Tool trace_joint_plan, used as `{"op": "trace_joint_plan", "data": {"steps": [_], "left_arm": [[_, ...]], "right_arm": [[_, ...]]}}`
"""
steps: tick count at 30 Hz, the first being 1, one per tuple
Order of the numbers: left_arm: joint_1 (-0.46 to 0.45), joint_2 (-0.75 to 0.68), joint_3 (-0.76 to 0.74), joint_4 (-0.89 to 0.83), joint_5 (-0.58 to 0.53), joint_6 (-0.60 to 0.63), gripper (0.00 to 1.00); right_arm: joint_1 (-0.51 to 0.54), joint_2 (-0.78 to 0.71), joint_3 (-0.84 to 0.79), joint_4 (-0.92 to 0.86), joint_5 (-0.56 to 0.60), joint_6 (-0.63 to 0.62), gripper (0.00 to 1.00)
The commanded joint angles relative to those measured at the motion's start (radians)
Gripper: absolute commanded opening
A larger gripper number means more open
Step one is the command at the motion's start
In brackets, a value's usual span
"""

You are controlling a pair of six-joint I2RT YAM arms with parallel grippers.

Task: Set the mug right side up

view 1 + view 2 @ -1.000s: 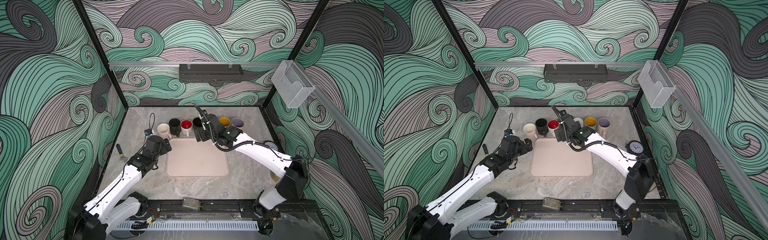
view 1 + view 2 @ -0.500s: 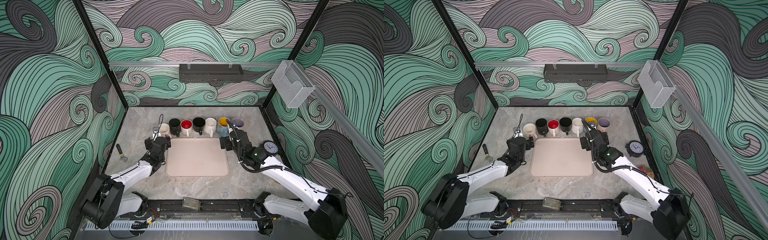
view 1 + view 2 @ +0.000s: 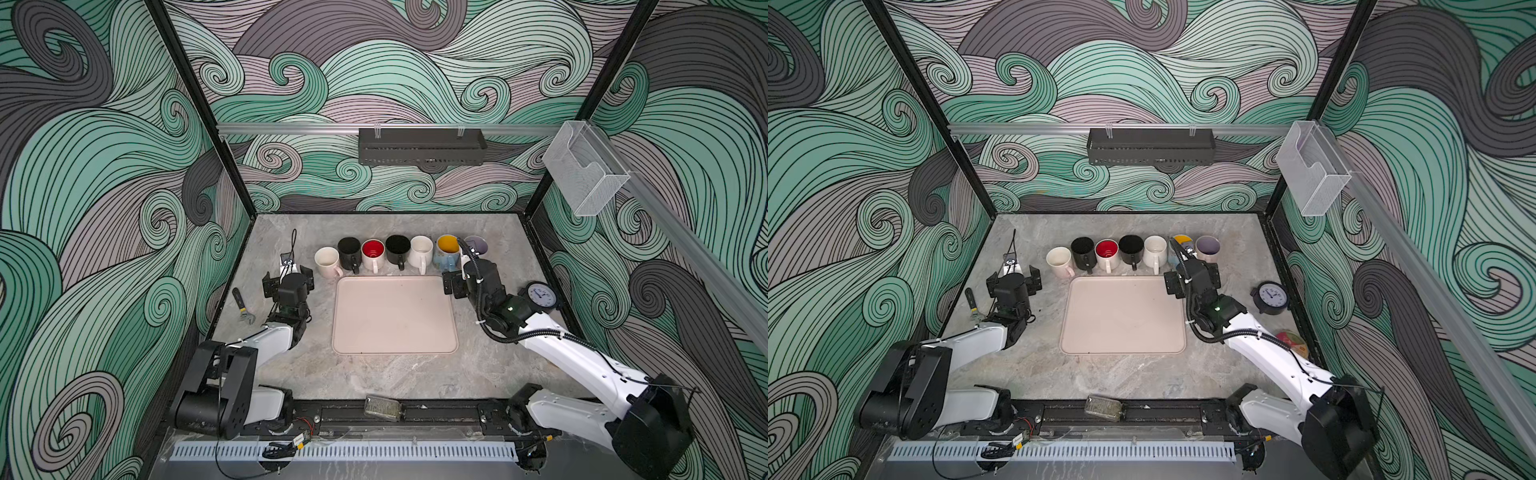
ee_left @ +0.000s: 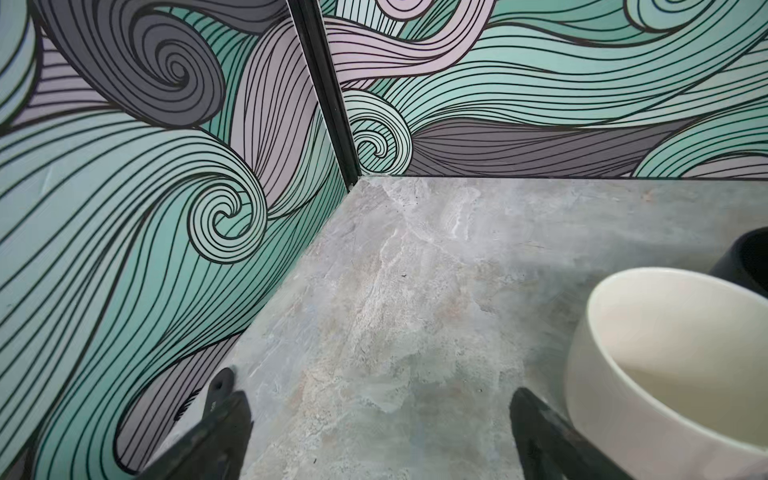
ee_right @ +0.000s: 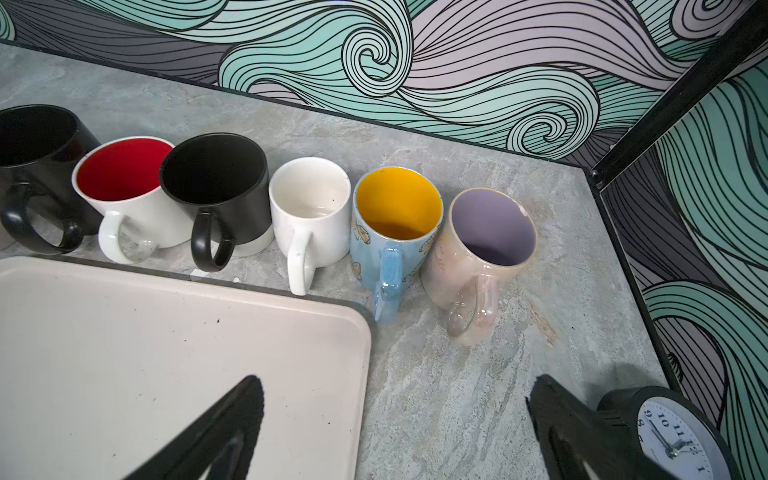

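Observation:
Several mugs stand in a row behind the tray, all mouth up with handles toward the front: cream mug (image 3: 327, 261), black, red-lined, black, white mug (image 3: 421, 252), blue mug with yellow inside (image 5: 395, 224), lavender mug (image 5: 486, 241). My left gripper (image 3: 288, 277) hovers open just left of the cream mug (image 4: 665, 353), holding nothing; in its wrist view the left gripper (image 4: 374, 395) spans bare table. My right gripper (image 3: 469, 276) is open in front of the blue and lavender mugs. In its wrist view the right gripper (image 5: 397, 388) straddles the tray's corner, empty.
A beige tray (image 3: 392, 316) lies mid-table with nothing on it. A black clock (image 3: 540, 295) stands right of my right gripper, close to one finger. A wrench (image 3: 243, 305) lies by the left wall. A small block (image 3: 382, 407) sits at the front edge.
My right gripper has drawn back from the middle of the mug row to the tray's right rear corner, uncovering the white mug. The left gripper has moved left, away from the tray.

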Motion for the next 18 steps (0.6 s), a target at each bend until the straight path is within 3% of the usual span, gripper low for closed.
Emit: {"op": "trace_joint_plan", "data": {"steps": [1, 4, 6, 8, 10, 12, 17, 18], "left_arm": [[0.068, 0.114, -0.036, 0.121, 0.138, -0.071, 0.97], [0.093, 0.235, -0.052, 0.304, 0.214, -0.028, 0.99], [0.097, 0.228, -0.001, 0.196, 0.233, -0.030, 0.99], [0.122, 0.171, 0.074, -0.050, 0.301, -0.074, 0.99], [0.138, 0.207, 0.060, 0.034, 0.328, -0.053, 0.99], [0.139, 0.196, 0.071, -0.004, 0.332, -0.061, 0.99], [0.144, 0.183, 0.084, -0.049, 0.339, -0.076, 0.99], [0.144, 0.188, 0.079, -0.030, 0.336, -0.072, 0.99]], "right_arm": [[-0.040, 0.011, -0.038, 0.080, -0.052, -0.013, 1.00], [-0.074, 0.017, -0.087, 0.153, -0.049, -0.040, 1.00], [-0.099, 0.025, -0.106, 0.175, -0.028, -0.062, 1.00], [-0.125, 0.041, -0.122, 0.190, 0.013, -0.088, 1.00], [-0.144, 0.063, -0.146, 0.246, 0.072, -0.111, 1.00], [-0.186, 0.090, -0.179, 0.332, 0.083, -0.128, 1.00], [-0.291, 0.232, -0.336, 0.793, 0.006, -0.227, 1.00], [-0.310, 0.257, -0.343, 0.819, -0.017, -0.229, 1.00]]}}
